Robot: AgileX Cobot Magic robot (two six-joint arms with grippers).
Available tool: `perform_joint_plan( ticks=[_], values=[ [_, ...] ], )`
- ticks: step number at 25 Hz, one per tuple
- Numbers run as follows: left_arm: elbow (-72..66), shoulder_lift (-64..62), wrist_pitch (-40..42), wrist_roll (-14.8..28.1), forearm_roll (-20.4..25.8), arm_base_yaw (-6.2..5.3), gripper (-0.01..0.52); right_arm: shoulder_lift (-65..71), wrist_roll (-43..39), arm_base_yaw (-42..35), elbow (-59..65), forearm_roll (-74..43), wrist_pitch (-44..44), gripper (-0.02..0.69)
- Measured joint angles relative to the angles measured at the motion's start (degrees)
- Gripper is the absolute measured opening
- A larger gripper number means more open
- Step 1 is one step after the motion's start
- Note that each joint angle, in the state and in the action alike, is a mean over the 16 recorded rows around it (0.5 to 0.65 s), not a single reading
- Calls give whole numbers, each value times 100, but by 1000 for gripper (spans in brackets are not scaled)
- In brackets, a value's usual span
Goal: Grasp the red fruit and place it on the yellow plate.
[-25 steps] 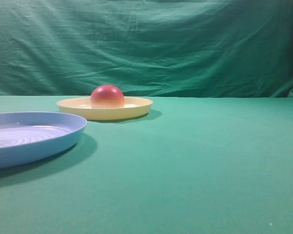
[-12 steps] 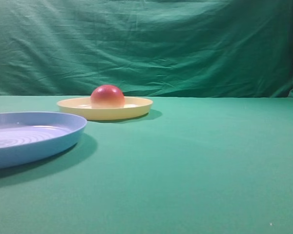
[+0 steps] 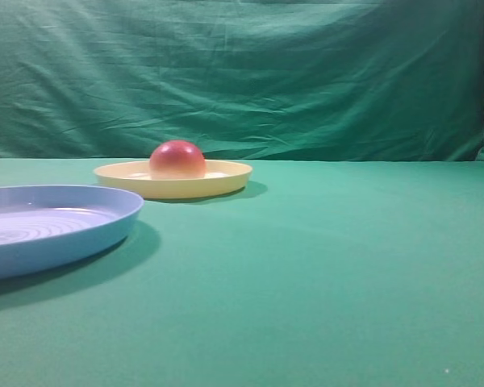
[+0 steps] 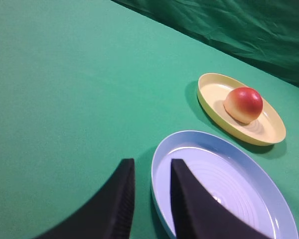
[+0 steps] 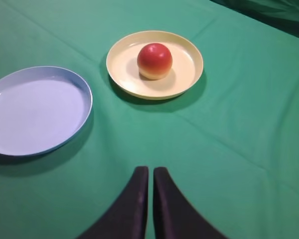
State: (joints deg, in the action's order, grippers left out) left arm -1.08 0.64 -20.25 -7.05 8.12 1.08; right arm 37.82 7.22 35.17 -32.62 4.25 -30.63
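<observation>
The red fruit [image 3: 177,159] sits flat side down on the yellow plate [image 3: 226,182], about at the plate's middle. From the left wrist view the red fruit [image 4: 244,103] and yellow plate [image 4: 208,97] lie far ahead to the right. My left gripper [image 4: 153,167] stands open and empty above the near rim of the blue plate. In the right wrist view the red fruit [image 5: 154,59] rests on the yellow plate [image 5: 191,74] well ahead of my right gripper [image 5: 150,172], which is shut on nothing. Neither gripper shows in the exterior high view.
A larger light blue plate [image 3: 73,234] lies empty at the left front, close beside the yellow one. It also appears as the blue plate [image 4: 224,147] under the left fingers and the blue plate [image 5: 40,107] at left. Green cloth covers table and backdrop.
</observation>
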Motion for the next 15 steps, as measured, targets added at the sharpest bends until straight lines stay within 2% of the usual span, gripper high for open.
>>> perform_joint_plan(
  ticks=[7, 15],
  values=[
    [0, 0, 0, 0, 0, 0, 157, -570, -7, -302, 582, -84, 413, 0],
    [0, 0, 0, 0, 0, 0, 157, -1770, -18, -1424, 1712, 68, 982, 0]
  ],
)
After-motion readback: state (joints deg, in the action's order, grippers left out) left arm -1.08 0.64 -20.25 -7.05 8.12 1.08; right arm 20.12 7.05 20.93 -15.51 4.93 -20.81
